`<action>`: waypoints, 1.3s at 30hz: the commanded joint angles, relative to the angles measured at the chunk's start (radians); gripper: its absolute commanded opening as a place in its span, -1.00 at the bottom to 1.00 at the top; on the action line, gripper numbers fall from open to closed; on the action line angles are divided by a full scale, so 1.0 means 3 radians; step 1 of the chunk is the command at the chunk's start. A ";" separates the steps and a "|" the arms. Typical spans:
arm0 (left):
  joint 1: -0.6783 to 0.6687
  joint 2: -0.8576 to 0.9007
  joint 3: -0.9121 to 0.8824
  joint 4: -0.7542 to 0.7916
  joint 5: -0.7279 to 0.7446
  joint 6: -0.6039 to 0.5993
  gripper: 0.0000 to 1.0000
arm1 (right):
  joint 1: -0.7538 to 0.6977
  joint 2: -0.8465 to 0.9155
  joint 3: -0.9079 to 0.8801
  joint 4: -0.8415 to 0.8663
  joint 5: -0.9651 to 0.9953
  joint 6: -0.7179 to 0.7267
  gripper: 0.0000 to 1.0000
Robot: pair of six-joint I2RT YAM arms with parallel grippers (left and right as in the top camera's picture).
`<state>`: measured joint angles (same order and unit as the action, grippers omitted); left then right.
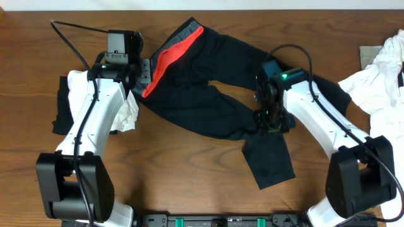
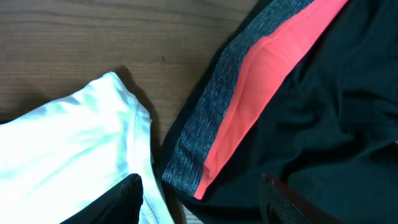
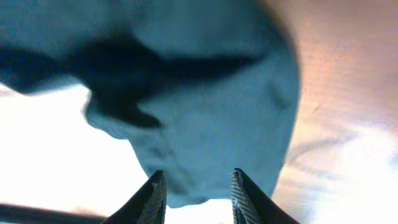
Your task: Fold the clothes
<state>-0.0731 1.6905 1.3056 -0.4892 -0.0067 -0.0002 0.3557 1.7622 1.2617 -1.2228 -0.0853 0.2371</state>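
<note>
A leg of the black trousers point(image 1: 211, 113) lies below the parted, empty fingers point(image 3: 152, 196) of the right gripper point(image 3: 197, 182); the left gripper point(image 2: 199, 194) hangs open over the waistband point(image 2: 239, 102)

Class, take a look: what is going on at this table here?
Two robot arms are handling black trousers spread on the wooden table. The left gripper hovers, jaws open, by the grey-and-red waistband. The right gripper is moving above a trouser leg, nothing between its jaws. The trousers are not yet folded.
</note>
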 commanded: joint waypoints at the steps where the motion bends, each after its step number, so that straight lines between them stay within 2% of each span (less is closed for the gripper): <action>1: 0.0015 -0.0083 0.0011 -0.0006 0.0009 0.0023 0.22 | -0.0027 0.0022 -0.0334 0.0018 -0.0117 0.0392 -0.35; 10: 0.0015 -0.0083 0.0011 -0.0011 0.0010 0.0023 0.23 | -0.0206 0.0022 -0.1088 0.0599 -0.0006 0.0807 -0.32; 13: 0.0015 -0.0083 0.0011 -0.0011 0.0010 0.0023 0.23 | -0.0331 0.0022 -0.1274 0.0809 0.0387 0.0987 -0.31; 18: 0.0015 -0.0083 0.0011 -0.0013 0.0010 0.0023 0.23 | -0.0598 0.0022 -0.1298 0.0875 0.1096 0.1081 -0.31; 23: 0.0015 -0.0083 0.0011 -0.0010 0.0010 0.0023 0.24 | -0.0992 0.0022 -0.1158 0.0968 0.1390 0.0936 -0.31; 28: 0.0015 -0.0083 0.0011 -0.0011 0.0010 0.0023 0.24 | -0.1228 0.0022 -0.0774 0.0980 0.1194 0.0258 -0.30; 33: 0.0015 -0.0083 0.0011 -0.0017 0.0010 0.0022 0.24 | -0.1255 0.0006 -0.0282 0.0561 0.0881 0.0202 -0.29; 39: 0.0015 -0.0085 0.0011 -0.0113 0.0113 0.0020 0.24 | -0.1250 -0.0191 -0.0036 0.0437 -0.0086 -0.0160 -0.23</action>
<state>-0.0731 1.6905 1.3056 -0.5102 0.0013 0.0002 -0.0151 1.7527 1.2297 -1.0939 0.0650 0.2726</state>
